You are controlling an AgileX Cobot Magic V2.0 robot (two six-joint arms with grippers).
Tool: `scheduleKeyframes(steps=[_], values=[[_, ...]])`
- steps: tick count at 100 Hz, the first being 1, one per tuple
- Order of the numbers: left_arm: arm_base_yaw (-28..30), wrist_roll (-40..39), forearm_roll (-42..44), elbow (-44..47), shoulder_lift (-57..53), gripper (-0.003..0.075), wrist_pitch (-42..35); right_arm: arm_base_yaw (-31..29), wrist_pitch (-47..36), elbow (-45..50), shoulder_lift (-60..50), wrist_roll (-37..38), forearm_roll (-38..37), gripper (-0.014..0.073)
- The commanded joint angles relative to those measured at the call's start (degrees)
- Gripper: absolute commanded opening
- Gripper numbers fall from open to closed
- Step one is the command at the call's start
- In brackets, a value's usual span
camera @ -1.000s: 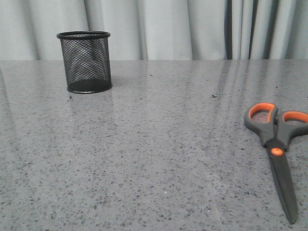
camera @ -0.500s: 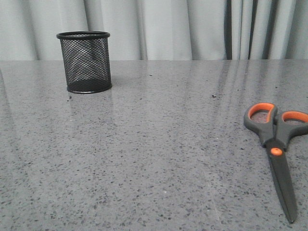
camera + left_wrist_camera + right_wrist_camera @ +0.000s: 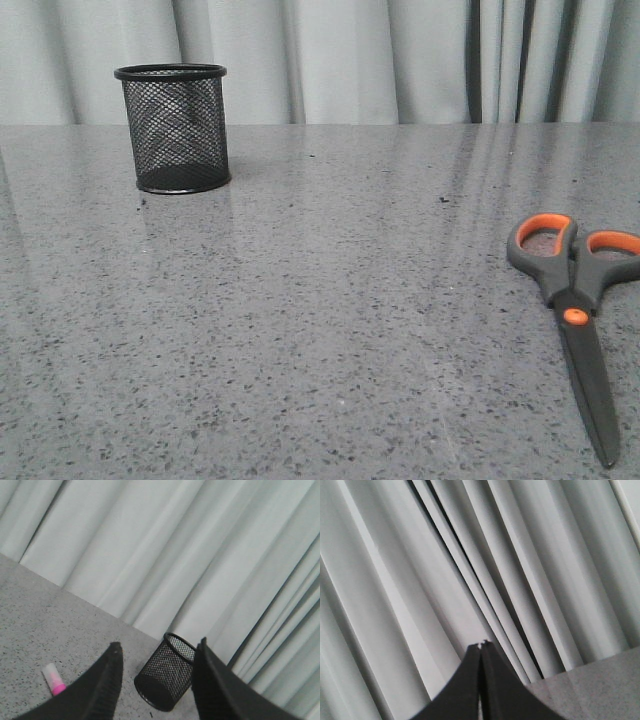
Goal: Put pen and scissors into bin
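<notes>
Front view: you are looking at the bin [image 3: 172, 128] standing upright in the upper left of the frame on the grey speckled table [image 3: 320, 330], with the scissors [image 3: 575, 310] lying flat at the right edge, handles toward the curtain [image 3: 380, 60], blades closed.

Left wrist view: your left gripper [image 3: 156, 652] is hanging wide apart, holding nothing; the bin is showing between its fingers [image 3: 107, 680] at lower centre, and the pen [image 3: 54, 679], only its pale end and a bit of pink visible, is lying in the lower left beside one finger.

Right wrist view: your right gripper [image 3: 480, 647] is sitting with fingertips pressed together, gripping nothing, against the curtain.
</notes>
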Motion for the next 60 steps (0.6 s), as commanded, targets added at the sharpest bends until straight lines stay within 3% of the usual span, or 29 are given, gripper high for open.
scheduleKeyframes(steps=[1,13,25,30,35,44,60], values=[[0.0,0.4,4.6,-6.8,8.0,0.0333,3.8,-0.3,2.8,-5.1,6.4,-1.0,-0.2,-0.0068],[0.2,0.4,10.5,-17.8,22.8,0.0327,16.2,-0.3,16.0,-11.7,15.0,-1.0,-0.3,-0.0004],[0.2,-2.7,12.4,-29.2,38.9,0.0315,25.5,-0.3,26.2,-18.0,22.7,-1.0,-0.3,0.0261],[0.2,-6.4,14.1,-33.8,44.6,0.0315,29.1,-0.3,30.0,-20.2,25.3,-1.0,-0.3,0.0398],[0.2,-11.3,16.7,-38.4,49.6,0.0315,32.1,-0.3,33.1,-21.9,27.4,-1.0,-0.3,0.0480],[0.2,-19.8,22.7,-46.2,57.7,0.0316,36.9,0.3,36.0,-23.5,29.8,-1.0,-0.3,0.0505],[0.2,-26.1,30.6,-55.6,67.5,0.0316,43.2,1.5,37.4,-23.5,30.1,-1.0,-0.3,0.0505]])
